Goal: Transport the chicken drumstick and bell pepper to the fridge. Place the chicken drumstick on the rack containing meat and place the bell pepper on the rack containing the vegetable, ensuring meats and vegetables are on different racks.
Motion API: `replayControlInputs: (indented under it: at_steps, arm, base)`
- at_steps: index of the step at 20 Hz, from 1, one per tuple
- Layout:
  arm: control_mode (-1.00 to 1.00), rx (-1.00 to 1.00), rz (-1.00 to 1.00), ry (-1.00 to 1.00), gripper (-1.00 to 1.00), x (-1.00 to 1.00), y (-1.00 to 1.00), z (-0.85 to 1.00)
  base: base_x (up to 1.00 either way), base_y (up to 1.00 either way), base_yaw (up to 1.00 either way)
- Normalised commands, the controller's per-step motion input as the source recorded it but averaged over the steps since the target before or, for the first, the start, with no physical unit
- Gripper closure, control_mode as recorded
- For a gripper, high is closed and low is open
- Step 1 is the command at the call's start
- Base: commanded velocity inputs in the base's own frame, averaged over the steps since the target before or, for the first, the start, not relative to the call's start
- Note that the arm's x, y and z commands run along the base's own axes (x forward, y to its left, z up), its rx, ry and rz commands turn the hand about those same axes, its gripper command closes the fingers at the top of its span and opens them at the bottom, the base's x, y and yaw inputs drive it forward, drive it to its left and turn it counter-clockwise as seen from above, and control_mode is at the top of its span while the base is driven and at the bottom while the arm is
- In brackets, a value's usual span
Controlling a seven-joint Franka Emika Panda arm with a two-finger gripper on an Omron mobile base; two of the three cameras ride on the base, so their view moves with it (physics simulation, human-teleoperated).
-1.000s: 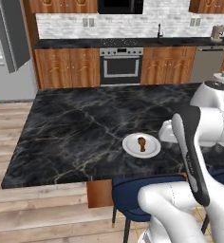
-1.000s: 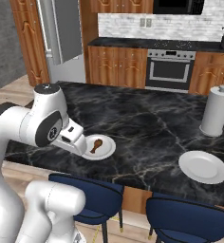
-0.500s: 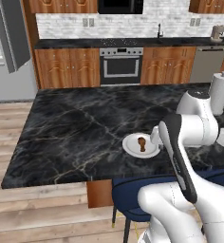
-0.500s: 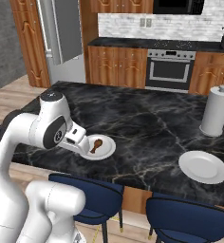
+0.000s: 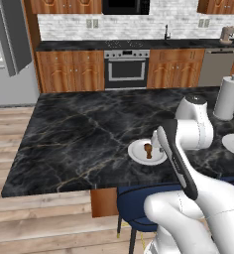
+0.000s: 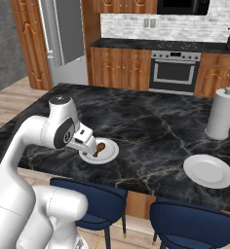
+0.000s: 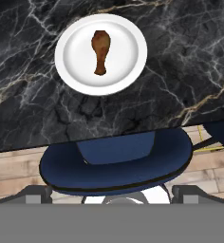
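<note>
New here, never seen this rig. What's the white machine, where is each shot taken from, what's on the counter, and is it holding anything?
It is a rendered kitchen with a white robot arm on a driving base. Two cameras ride on the base behind the arm, one to its left and one to its right. The third sits on the hand and looks straight down.

On the black marble island a small white plate holds the chicken drumstick. Further right stand a paper towel roll and an empty white plate. Blue stools sit below the island's edge.

The gripper hangs over the plate's near side. The drumstick lies loose on the plate, so nothing is held; the jaws are open.
</note>
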Motion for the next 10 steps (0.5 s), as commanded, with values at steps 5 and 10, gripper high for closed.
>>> replayControlInputs:
  at_steps: [5,10]
  arm:
    - [-1.00,0.00,0.00,0.00,-1.00,0.52,0.00,-0.30]
    - [-1.00,0.00,0.00,0.00,-1.00,0.45,0.00,-0.38]
  base:
    - [0.00,0.00,0.00]
    - [0.00,0.00,0.00]
